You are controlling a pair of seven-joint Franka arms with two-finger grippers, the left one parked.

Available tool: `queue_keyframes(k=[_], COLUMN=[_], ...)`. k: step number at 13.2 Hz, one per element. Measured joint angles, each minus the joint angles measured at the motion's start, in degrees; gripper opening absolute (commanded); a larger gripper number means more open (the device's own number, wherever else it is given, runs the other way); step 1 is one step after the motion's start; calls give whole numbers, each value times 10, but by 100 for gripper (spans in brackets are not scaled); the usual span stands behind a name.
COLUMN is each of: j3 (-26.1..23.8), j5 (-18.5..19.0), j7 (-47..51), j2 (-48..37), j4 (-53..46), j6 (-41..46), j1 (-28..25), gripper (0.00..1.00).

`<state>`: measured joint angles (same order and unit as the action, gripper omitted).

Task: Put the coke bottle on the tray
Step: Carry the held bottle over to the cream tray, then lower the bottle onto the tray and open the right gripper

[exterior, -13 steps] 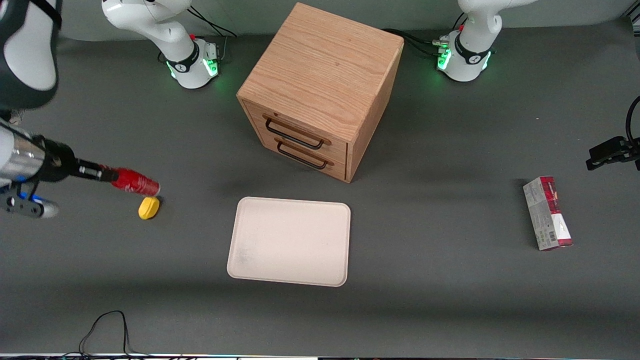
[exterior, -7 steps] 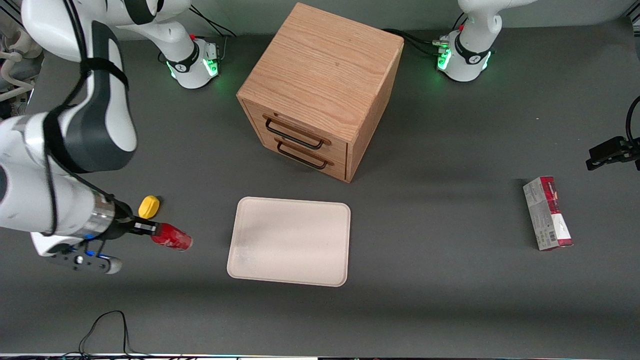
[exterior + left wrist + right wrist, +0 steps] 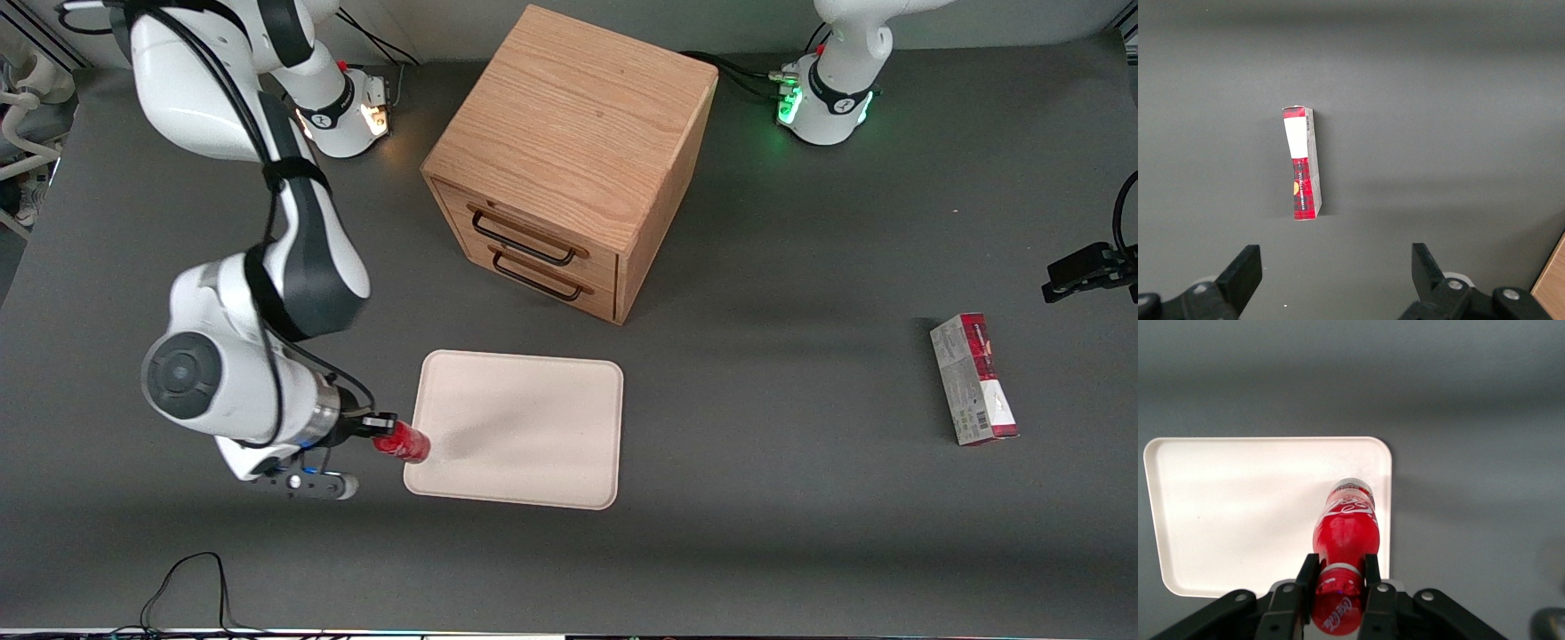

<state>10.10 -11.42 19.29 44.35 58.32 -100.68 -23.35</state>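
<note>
Front view shows the hand (image 3: 384,436) in the lower left of the frame, its two fingers clamped on the neck of the coke bottle (image 3: 404,444), which hangs just over the edge of the tray (image 3: 524,427) that lies nearest to the working arm's end of the table (image 3: 800,533). The bottle looks small, stiff and probably light, but its smooth round surface may be slippery. I judge the narrow neck under the cap to be the best place to hold it, as the right wrist view shows.
</note>
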Motion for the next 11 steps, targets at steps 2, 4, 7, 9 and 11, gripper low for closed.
queue_keyframes(k=[2, 4, 7, 9, 11], j3=[-6, -9, -9, -8, -8], j5=[0, 0, 0, 0, 2], j7=[0, -1, -1, -4, -7], j2=[19, 31, 44, 51, 55], j4=[-1, -2, -5, -6, -6], j6=[-8, -12, -31, -42, -45], j1=[0, -1, -1, 0, 2], gripper=[0, 0, 0, 0, 0])
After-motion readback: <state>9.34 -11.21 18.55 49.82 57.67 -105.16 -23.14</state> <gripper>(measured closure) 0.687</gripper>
